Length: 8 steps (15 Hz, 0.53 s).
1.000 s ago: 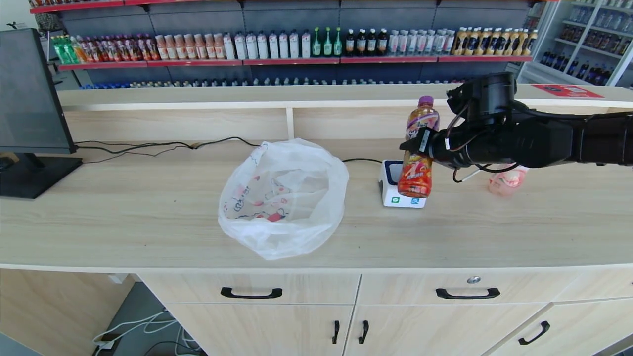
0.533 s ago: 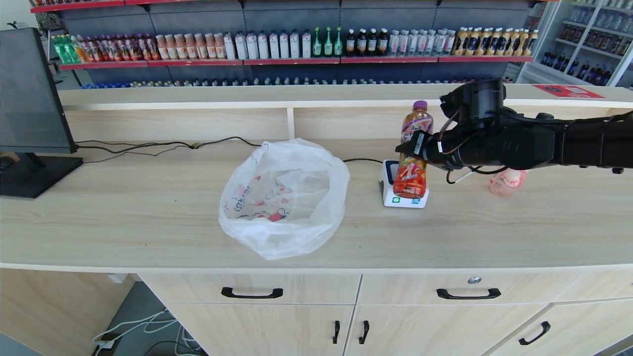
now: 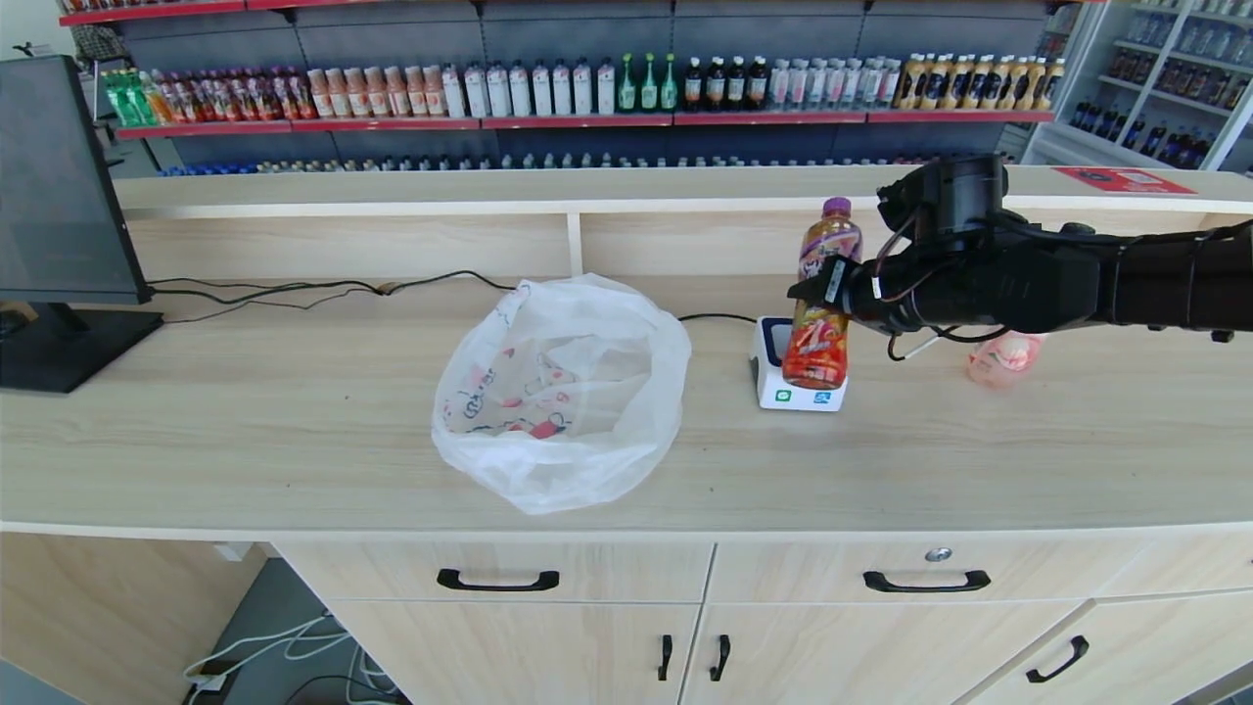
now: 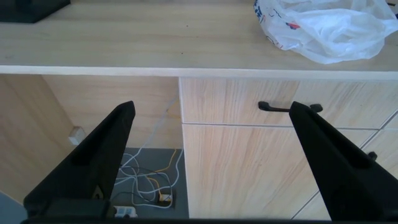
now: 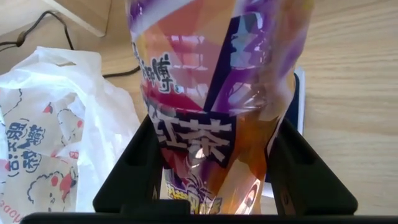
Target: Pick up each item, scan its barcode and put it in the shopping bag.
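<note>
My right gripper (image 3: 827, 284) is shut on an orange drink bottle (image 3: 820, 294) with a purple cap, held upright just over the white barcode scanner (image 3: 791, 380) on the counter. Up close, the bottle (image 5: 217, 93) sits squeezed between the two black fingers (image 5: 140, 168), with the scanner (image 5: 297, 112) behind it. The white shopping bag (image 3: 560, 387) lies open on the counter to the left of the scanner, and also in the right wrist view the bag (image 5: 56, 124). A pink item (image 3: 1003, 357) lies on the counter under the right arm. My left gripper (image 4: 211, 162) hangs open below the counter edge, in front of the drawers.
A monitor (image 3: 59, 215) stands at the counter's far left with cables (image 3: 294, 289) running along the back. A raised wooden ledge (image 3: 587, 196) lines the counter's rear. Drawers with black handles (image 3: 497, 582) sit below. Drink shelves (image 3: 587, 88) fill the background.
The right gripper has lowered the bottle and brought it slightly left over the scanner, then nudged it a little back up and right.
</note>
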### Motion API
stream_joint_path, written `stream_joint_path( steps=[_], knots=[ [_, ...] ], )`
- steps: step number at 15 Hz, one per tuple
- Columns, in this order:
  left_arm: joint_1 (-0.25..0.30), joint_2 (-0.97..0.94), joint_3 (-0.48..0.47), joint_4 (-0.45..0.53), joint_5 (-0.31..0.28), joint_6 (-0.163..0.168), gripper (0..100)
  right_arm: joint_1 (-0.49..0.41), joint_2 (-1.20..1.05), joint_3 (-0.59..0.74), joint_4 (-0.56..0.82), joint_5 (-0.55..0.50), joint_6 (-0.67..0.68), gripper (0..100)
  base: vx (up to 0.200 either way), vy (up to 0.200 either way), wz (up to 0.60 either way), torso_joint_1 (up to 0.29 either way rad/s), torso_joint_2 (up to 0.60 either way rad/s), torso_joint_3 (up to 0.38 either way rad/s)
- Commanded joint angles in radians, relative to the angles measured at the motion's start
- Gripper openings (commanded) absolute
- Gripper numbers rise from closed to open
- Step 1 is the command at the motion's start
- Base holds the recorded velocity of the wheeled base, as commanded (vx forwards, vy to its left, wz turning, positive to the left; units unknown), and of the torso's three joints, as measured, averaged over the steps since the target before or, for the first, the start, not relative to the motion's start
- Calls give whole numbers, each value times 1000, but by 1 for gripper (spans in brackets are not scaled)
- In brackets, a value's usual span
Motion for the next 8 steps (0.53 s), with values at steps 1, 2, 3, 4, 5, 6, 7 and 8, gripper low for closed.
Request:
stream_joint_path(
  steps=[1, 2, 3, 4, 5, 6, 7, 8],
  knots=[
    [-1, 0, 0, 0, 0, -1, 100, 3, -19, -5, -1, 2, 0, 0, 0, 0, 0, 0, 0, 0],
    [-1, 0, 0, 0, 0, -4, 100, 3, -48, -2, 4, 4, 0, 0, 0, 0, 0, 0, 0, 0],
    [1, 0, 0, 0, 0, -6, 100, 3, -94, 7, 16, 4, 0, 0, 0, 0, 0, 0, 0, 0],
    [1, 0, 0, 0, 0, -6, 100, 6, -185, 44, 55, 1, 0, 0, 0, 0, 0, 0, 0, 0],
    [1, 0, 0, 0, 0, -7, 100, 9, -254, 79, 72, -4, 0, 0, 0, 0, 0, 0, 0, 0],
    [-1, 0, 0, 0, 0, -7, 100, 17, -346, 139, 90, -16, -17, 0, 0, 0, 0, 0, 0, 0],
    [-1, 0, 0, 0, 0, -7, 100, 23, -428, 190, 92, -41, -49, 0, 0, 0, 0, 0, 0, 0],
    [-1, 0, 0, 0, 0, -7, 100, 37, -527, 270, 88, -51, -87, 0, 0, 0, 0, 0, 0, 0]
  ],
)
